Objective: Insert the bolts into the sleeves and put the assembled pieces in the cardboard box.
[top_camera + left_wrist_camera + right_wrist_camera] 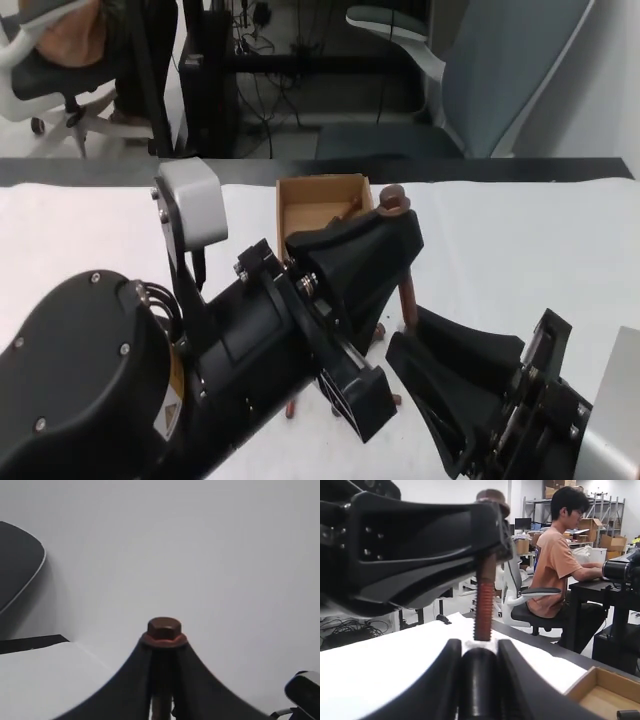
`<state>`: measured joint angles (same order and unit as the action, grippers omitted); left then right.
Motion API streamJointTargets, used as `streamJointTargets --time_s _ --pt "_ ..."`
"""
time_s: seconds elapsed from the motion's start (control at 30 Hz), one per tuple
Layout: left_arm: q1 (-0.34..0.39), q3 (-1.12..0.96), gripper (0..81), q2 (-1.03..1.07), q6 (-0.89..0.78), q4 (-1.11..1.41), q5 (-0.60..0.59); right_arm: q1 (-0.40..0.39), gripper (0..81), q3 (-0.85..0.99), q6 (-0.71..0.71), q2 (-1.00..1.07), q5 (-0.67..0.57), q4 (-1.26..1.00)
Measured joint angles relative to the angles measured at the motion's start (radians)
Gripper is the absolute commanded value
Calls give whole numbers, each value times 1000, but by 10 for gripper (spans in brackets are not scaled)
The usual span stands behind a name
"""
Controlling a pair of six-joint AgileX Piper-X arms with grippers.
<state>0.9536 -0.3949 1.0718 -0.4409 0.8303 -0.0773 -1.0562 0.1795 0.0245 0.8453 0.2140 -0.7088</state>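
Left gripper (pixel 163 652): fingers pinched tight on the bolt just under its head, holding it upright so the shank hangs free below, ready to go in
Cardboard box (pixel 318 184): open side up on the white bench cover (pixel 520 250), just behind the two grippers, close at hand for the drop-off once a piece is assembled
Bolt (pixel 483 605): rusty brown, flanged hex head on top, ridged thread down the shank; it's up in the air, clear of the bench, directly above the sleeve with its tip at the sleeve's mouth
Sleeve (pixel 479 680): dark, smooth cylinder, upright and in line with the shank
Right gripper (pixel 477 652): fingers closed on the sleeve from both sides, steadying it as the socket under the bolt
Step in hand: looks like the insertion itself; whether the tip is already inside the bore, I can't tell
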Motion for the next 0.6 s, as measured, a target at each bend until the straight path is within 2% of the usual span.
streamJointTargets --time_s 0.6 --pt "-4 -5 18 0 0 -10 -28 0 4 0 51 0 -30 -40"
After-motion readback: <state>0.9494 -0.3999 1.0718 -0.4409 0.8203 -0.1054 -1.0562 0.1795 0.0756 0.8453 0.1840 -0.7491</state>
